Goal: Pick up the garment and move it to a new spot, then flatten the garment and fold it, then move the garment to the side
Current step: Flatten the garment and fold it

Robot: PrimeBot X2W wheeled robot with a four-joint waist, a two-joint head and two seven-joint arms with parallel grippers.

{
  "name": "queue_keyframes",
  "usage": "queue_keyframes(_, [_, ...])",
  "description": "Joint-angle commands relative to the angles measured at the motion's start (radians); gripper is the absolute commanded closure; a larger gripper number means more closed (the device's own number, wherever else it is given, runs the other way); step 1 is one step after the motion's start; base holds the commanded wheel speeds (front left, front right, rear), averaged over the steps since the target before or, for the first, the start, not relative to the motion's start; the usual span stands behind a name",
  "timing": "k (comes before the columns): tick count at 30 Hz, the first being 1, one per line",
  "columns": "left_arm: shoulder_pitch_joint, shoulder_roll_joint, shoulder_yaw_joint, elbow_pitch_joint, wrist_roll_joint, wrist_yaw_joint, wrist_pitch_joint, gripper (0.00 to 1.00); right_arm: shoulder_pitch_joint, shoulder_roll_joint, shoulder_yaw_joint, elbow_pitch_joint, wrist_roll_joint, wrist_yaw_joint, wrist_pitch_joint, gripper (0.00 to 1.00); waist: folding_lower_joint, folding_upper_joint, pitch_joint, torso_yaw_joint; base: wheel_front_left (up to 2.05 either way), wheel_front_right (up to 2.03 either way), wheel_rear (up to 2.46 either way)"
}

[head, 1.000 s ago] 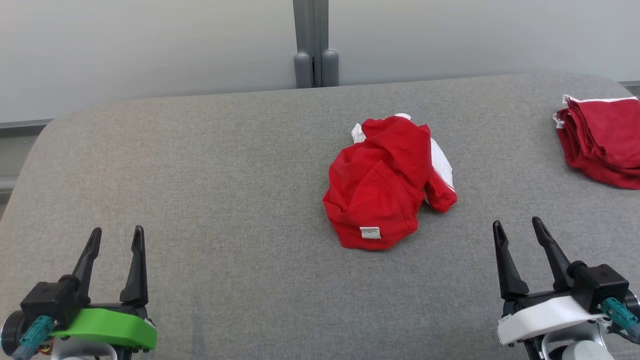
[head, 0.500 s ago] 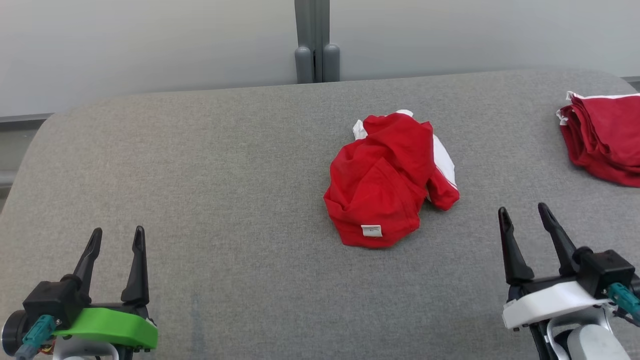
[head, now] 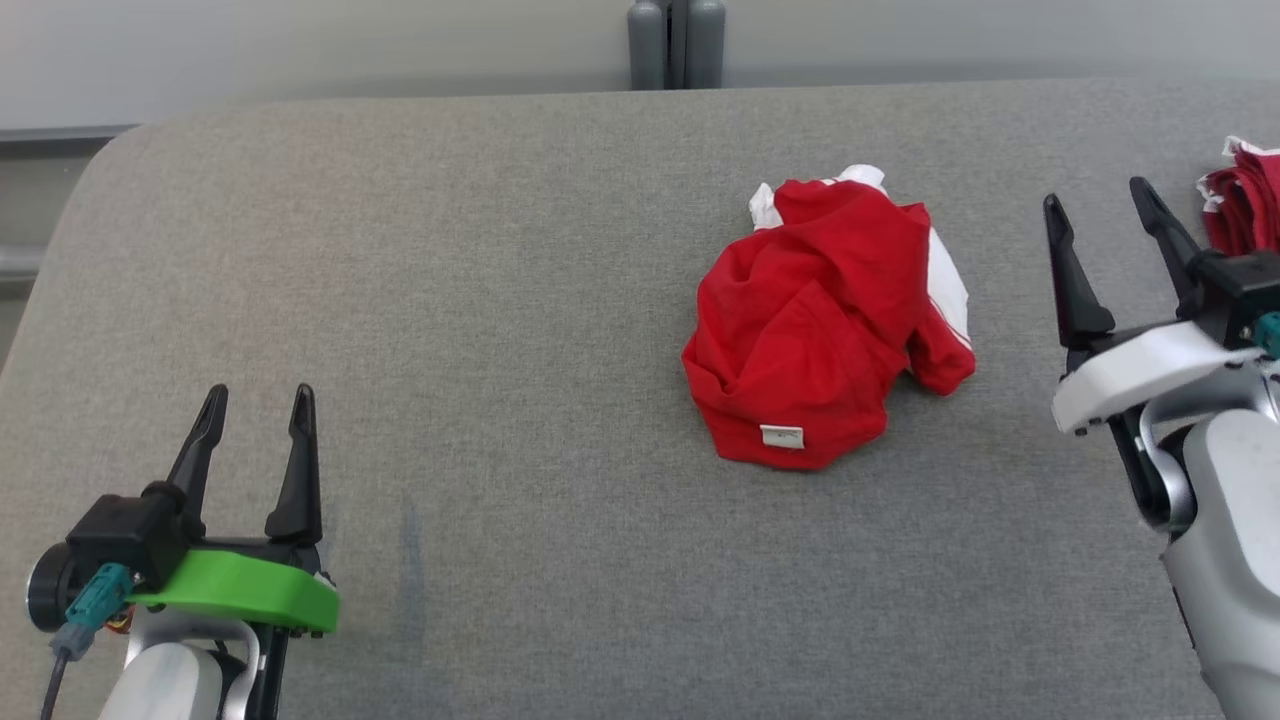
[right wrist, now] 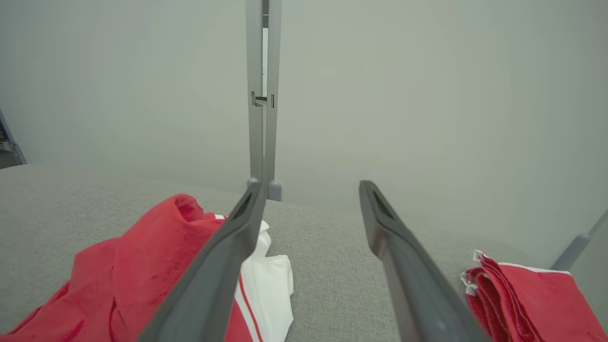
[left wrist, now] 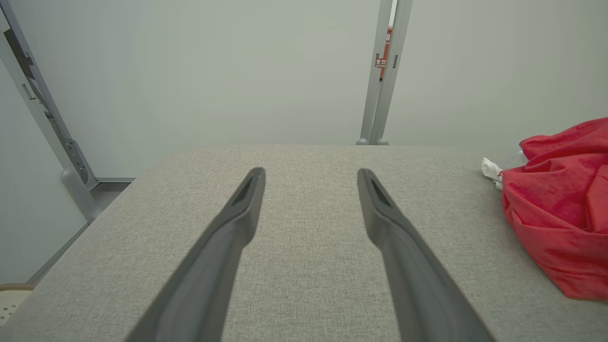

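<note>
Up from the near edge a sec ago, right fingers (head: 1068, 265) now stand just beside the crumpled red garment (head: 820, 320), which lies mid-surface (head: 450, 300). Nothing done yet: pickup, flatten, fold, move aside all remain. Both prs spread wide, empty; left fingers (head: 298, 470) well apart from it.

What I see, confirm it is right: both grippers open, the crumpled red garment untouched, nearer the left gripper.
Wrong on one point: the head view shows the crumpled red garment nearer the right gripper, not the left gripper. Both stand open; the garment lies untouched.
</note>
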Motion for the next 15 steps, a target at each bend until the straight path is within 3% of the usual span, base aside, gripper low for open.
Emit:
queue_keyframes(1, [-0.029,-0.006,-0.002,0.004,0.001,-0.006,-0.008,0.0,-0.039,-0.014,0.007,0.037,0.007,-0.001,0.006,0.0,0.0,0.0,0.052,0.045,0.0,0.0,0.0])
queue_keyframes(7, [-0.091,-0.035,-0.021,0.029,0.01,-0.022,-0.017,0.0,-0.177,-0.055,0.054,0.224,0.013,-0.001,0.006,0.0,0.0,0.0,0.12,0.095,0.0,0.0,0.0])
queue_keyframes(15, [-0.155,-0.077,-0.037,0.068,0.022,-0.046,-0.025,0.0,-0.292,-0.063,0.101,0.497,0.039,-0.001,0.005,0.0,0.0,0.0,0.182,0.144,0.0,0.0,0.0])
